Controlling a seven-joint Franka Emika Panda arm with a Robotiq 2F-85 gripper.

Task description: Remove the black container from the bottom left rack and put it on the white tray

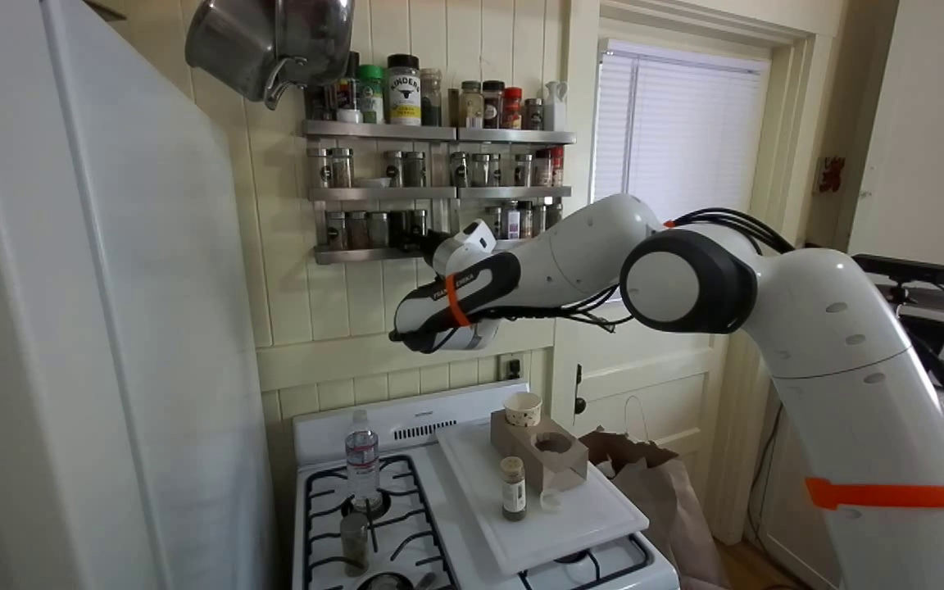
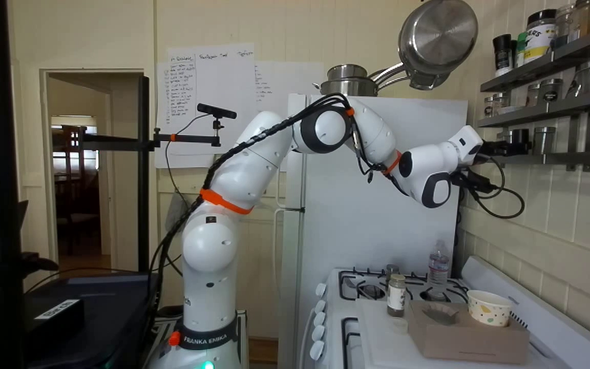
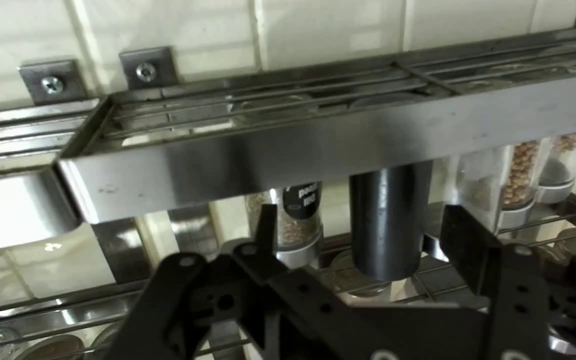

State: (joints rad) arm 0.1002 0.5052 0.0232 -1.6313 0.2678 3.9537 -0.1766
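While fingers (image 3: 468, 245) stand spread, the partly hidden black container (image 3: 389, 225) seems smooth and cylindrical.

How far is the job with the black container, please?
Done: the gripper is at the rack, jaws open either side of the black container. In hand: nothing yet; gaps show beside the container. Left: grasping it, removing it from behind the rail and placing it on the white tray.

In the wrist view, the rack (image 3: 348, 147) hides part of the black container (image 3: 390, 220) and of a nearby label (image 3: 302, 202). In an exterior view, the lower edge crops the white tray (image 2: 382, 333); most writing (image 2: 185, 84) on the wall sheet (image 2: 226, 113) is too small to read.
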